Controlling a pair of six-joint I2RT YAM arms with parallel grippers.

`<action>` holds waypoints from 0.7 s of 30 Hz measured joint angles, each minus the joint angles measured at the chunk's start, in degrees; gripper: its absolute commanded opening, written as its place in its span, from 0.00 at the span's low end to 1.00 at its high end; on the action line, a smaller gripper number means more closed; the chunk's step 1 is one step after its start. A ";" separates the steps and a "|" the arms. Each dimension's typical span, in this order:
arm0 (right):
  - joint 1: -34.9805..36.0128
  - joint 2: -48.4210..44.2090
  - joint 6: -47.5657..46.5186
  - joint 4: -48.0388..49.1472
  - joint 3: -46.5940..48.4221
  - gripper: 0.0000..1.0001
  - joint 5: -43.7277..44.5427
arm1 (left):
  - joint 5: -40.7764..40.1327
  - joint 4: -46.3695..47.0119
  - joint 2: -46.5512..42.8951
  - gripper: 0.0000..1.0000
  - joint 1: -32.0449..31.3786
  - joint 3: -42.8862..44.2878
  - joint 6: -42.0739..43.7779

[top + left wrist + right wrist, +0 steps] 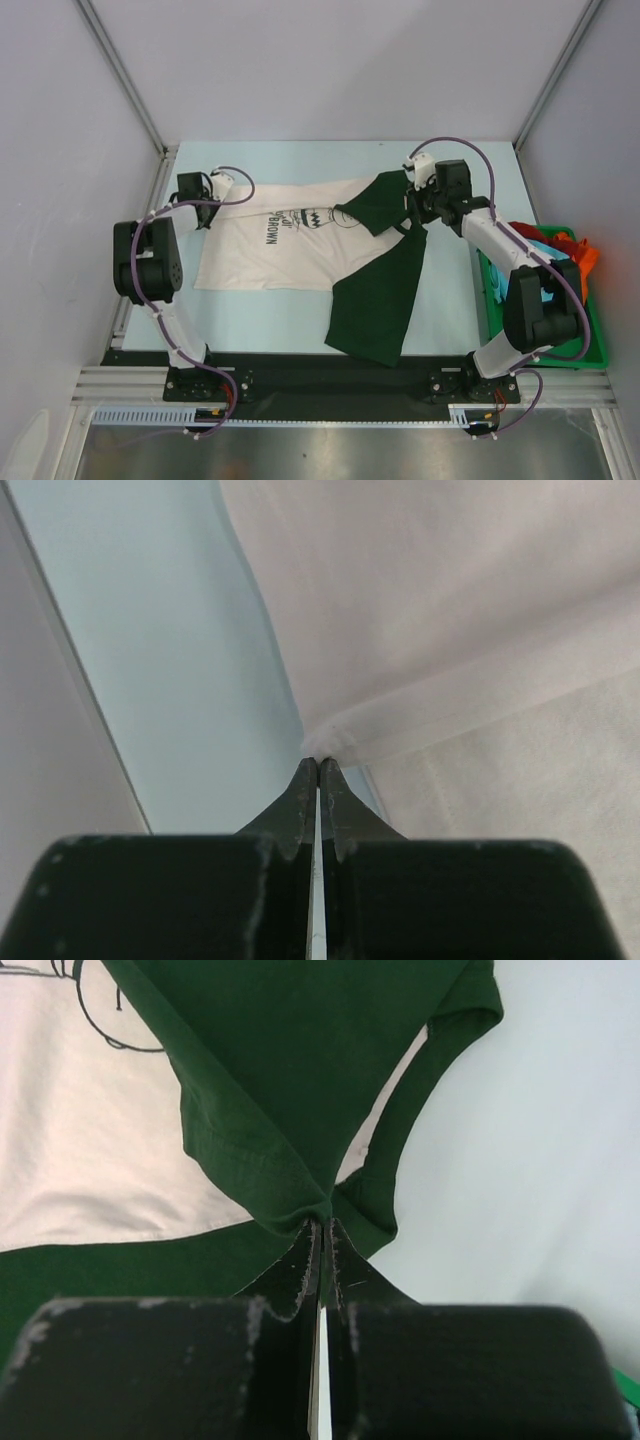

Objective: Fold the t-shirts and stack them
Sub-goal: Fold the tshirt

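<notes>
Left pincer (318,762): closed fully on a small pinch of the cream t-shirt (265,255), at its far left corner.
Right pincer (322,1228): closed fully on a fold of the green sleeve part of the same t-shirt (385,295), at its far end; the part gripped appears to be by a sleeve seam, though this cannot be settled.
Cream t-shirt: on the table (260,325) with its far side folded over, long axis left to right, print uppermost.
Green sleeves: part of the cream t-shirt, at its right end, long axis running from the right pincer toward the near edge of the table.
Governing relation: both pincers hold the same garment, and the overlap of green on cream lies just beside the right pincer, well apart from the left.
Top view: the overlap is shown entire, a bin (600,330) at the right only in part.
Wrist views: only here is cloth seen caught between the fingertips; the shirt is not shown whole.
</notes>
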 measured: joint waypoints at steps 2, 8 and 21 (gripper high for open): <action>0.00 -0.02 0.00 0.37 -0.96 0.00 -0.04 | -0.24 -1.22 1.29 0.01 0.00 0.76 -0.55; 0.04 1.55 -0.55 0.98 -2.12 0.00 -0.26 | -0.90 -2.91 3.28 0.19 0.02 2.86 -2.03; -0.46 5.33 -3.30 2.54 -0.96 0.47 0.94 | -2.75 -6.08 -2.23 0.40 0.15 2.58 -4.57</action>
